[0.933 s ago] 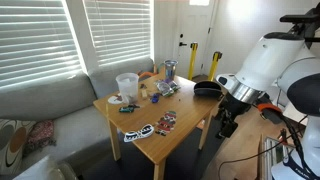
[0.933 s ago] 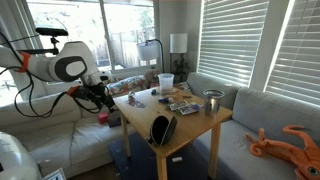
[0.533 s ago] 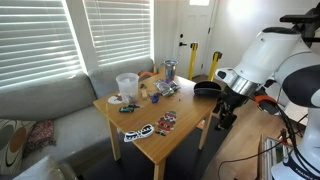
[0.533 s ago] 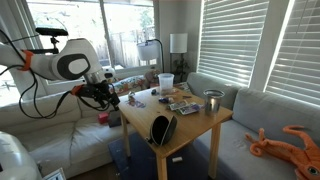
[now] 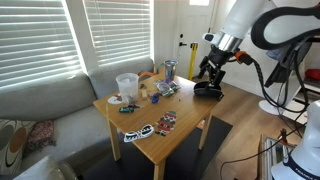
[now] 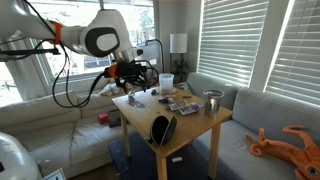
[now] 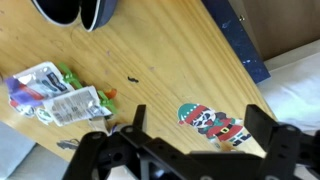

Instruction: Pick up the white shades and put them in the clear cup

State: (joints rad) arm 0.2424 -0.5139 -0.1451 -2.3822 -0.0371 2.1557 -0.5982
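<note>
Above the light wooden counter (image 7: 170,50), the black gripper (image 7: 193,135) hangs, jaws spread wide. Between them lies a small red-patterned multicoloured item (image 7: 212,122). A crumpled colourful packet (image 7: 55,95) lies near the view's left edge.

Grey sofa (image 5: 45,100), blinds (image 5: 40,35), wooden table (image 5: 185,125)

Home, living rm. Low wooden counter (image 5: 190,108) sits on a dark rug (image 5: 215,135), w/ a grey sofa (image 5: 50,100) along its far edge and slatted window blinds (image 5: 40,35) behind. Patterned cushion (image 5: 35,135) at the sofa end, past the counter's left corner. Table lamp (image 6: 178,43) w/ white shade beyond the far corner; orange octopus plush (image 6: 285,140) on the sofa seat off the right edge. Door (image 5: 200,30) w/ glass pane in bkgd.
</note>
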